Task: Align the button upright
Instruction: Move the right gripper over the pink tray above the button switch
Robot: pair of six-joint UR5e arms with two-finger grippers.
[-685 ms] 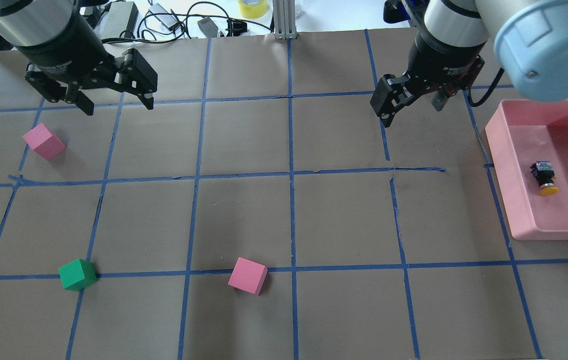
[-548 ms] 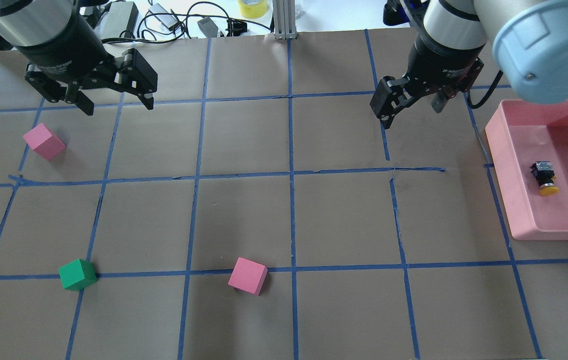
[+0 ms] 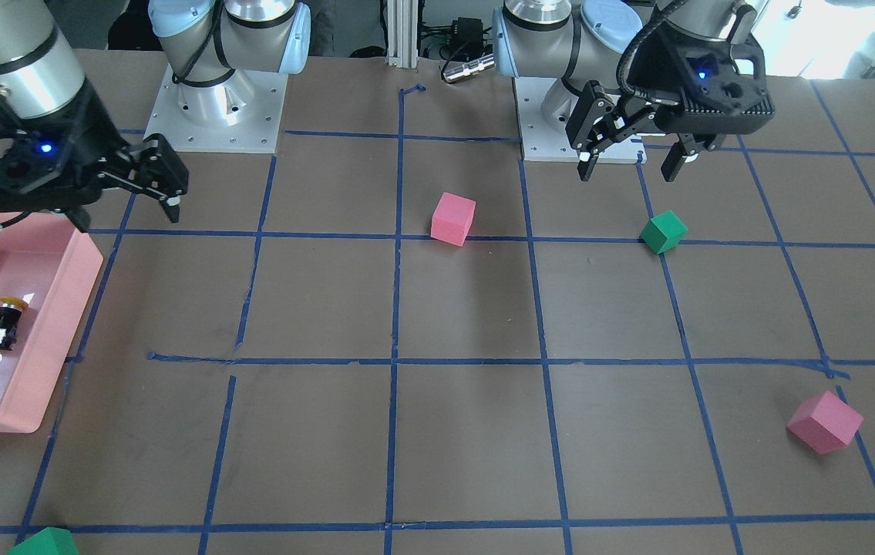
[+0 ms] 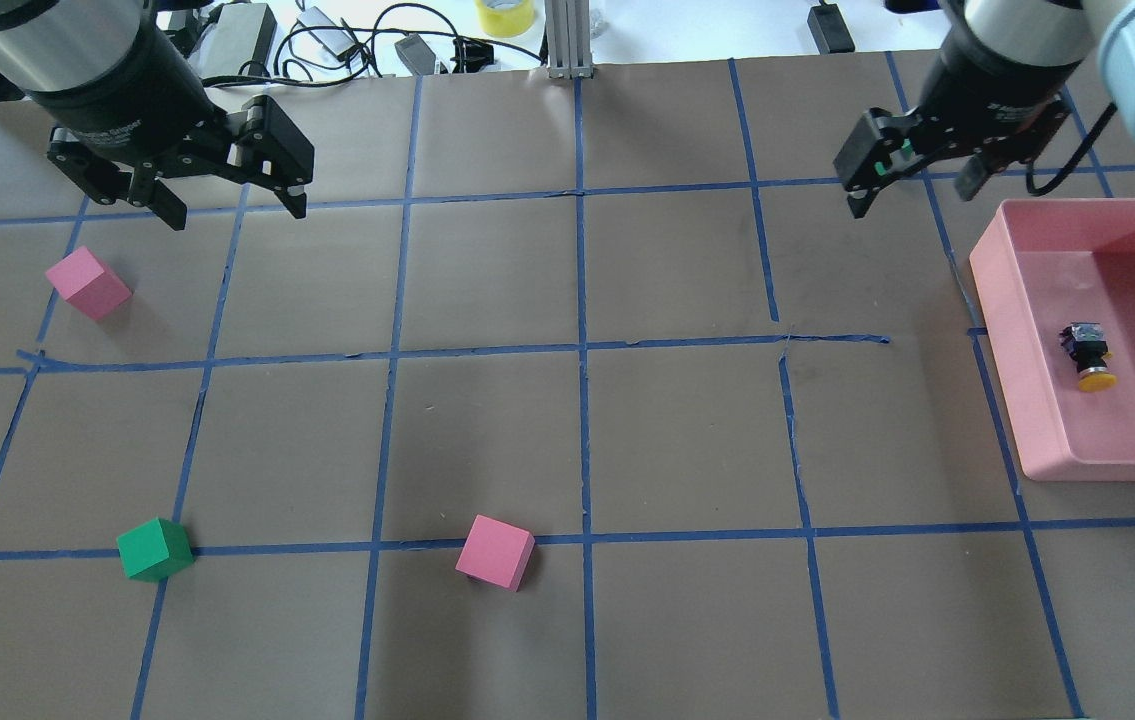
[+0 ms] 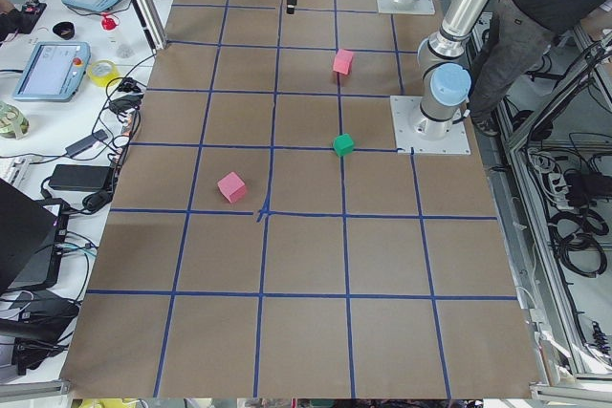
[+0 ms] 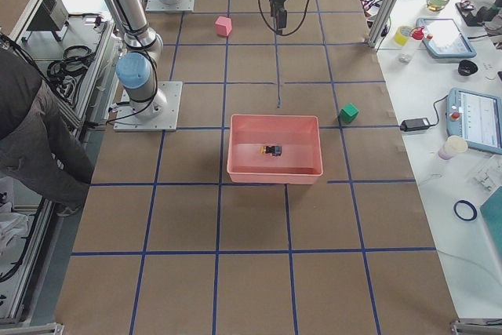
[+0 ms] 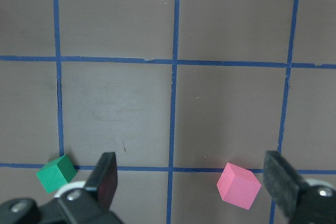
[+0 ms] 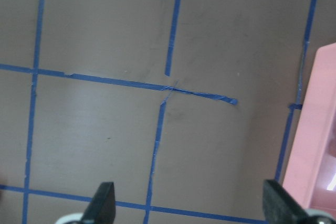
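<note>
The button (image 4: 1087,355) lies on its side inside the pink tray (image 4: 995,290) at the table's right, yellow cap toward the robot, whitish base away. It also shows in the front view (image 3: 4,324) and the right side view (image 6: 272,150). My right gripper (image 4: 912,195) is open and empty, in the air just beyond the tray's far left corner; in its wrist view (image 8: 190,205) only the tray's edge (image 8: 315,140) shows. My left gripper (image 4: 237,215) is open and empty at the far left, and also shows in the front view (image 3: 627,173).
A pink cube (image 4: 87,283) lies near the left gripper. A green cube (image 4: 155,549) and another pink cube (image 4: 495,551) lie nearer the robot. A second green cube (image 6: 348,113) sits beyond the tray. Cables and a tape roll (image 4: 505,15) lie past the far edge.
My right gripper has moved right and farther from the robot, closer to the tray's far left corner, still open. The left arm, the button and the cubes have not moved.
</note>
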